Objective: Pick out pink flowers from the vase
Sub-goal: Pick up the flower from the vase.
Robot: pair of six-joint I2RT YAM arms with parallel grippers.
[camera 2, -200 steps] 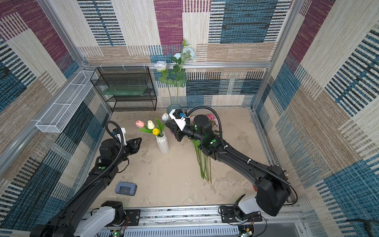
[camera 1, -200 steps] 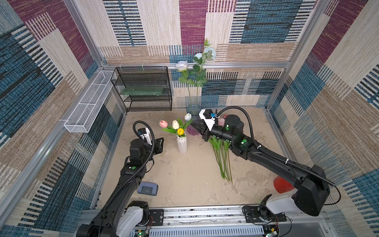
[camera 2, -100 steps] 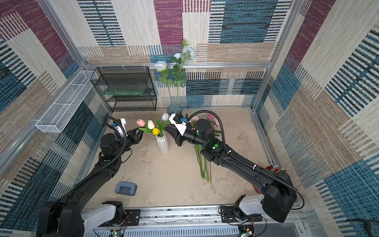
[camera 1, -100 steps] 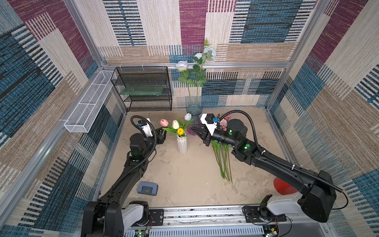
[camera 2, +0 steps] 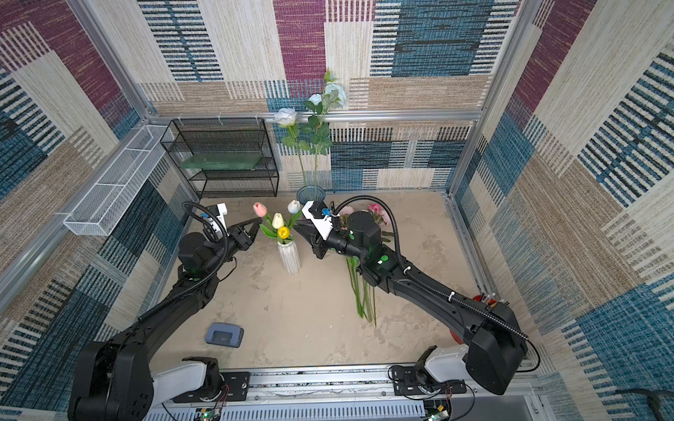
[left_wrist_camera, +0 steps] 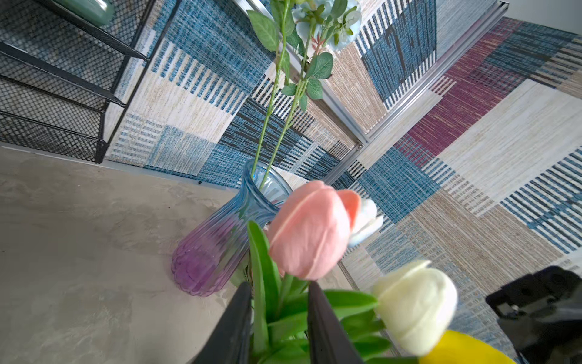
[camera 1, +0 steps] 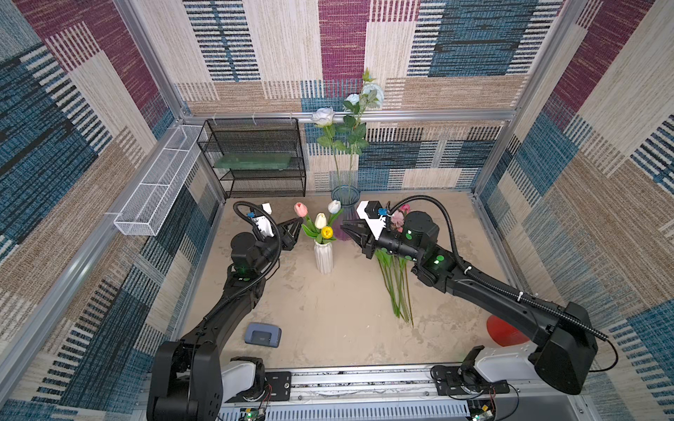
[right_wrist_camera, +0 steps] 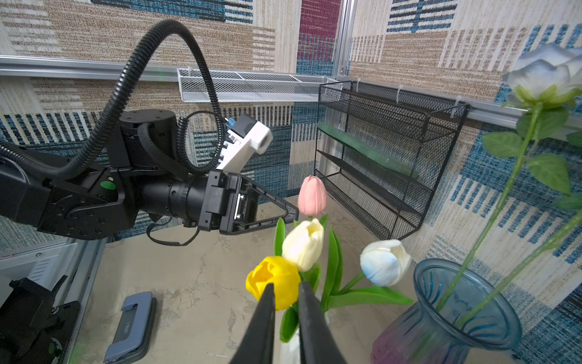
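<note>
top views, from the near edge back: one grey hole punch lies on the table, and one red thing peeks out from under the right arm. next, a bunch of pink flowers lies flat on the table, stems toward the near edge. that arm half hides the blooms, so i can't count them. mid-table stands one white vase holding four blooms: one pink tulip, one yellow tulip, one cream tulip and one white-blue tulip. the left gripper is partly open, a finger on either side of the pink tulip's stem just below the bloom, not pinching it that i can see. the right gripper is open only a slit and empty, just short of the yellow tulip. behind stands one glass vase with two stems bearing three pale roses, then one black rack and one white basket.
</note>
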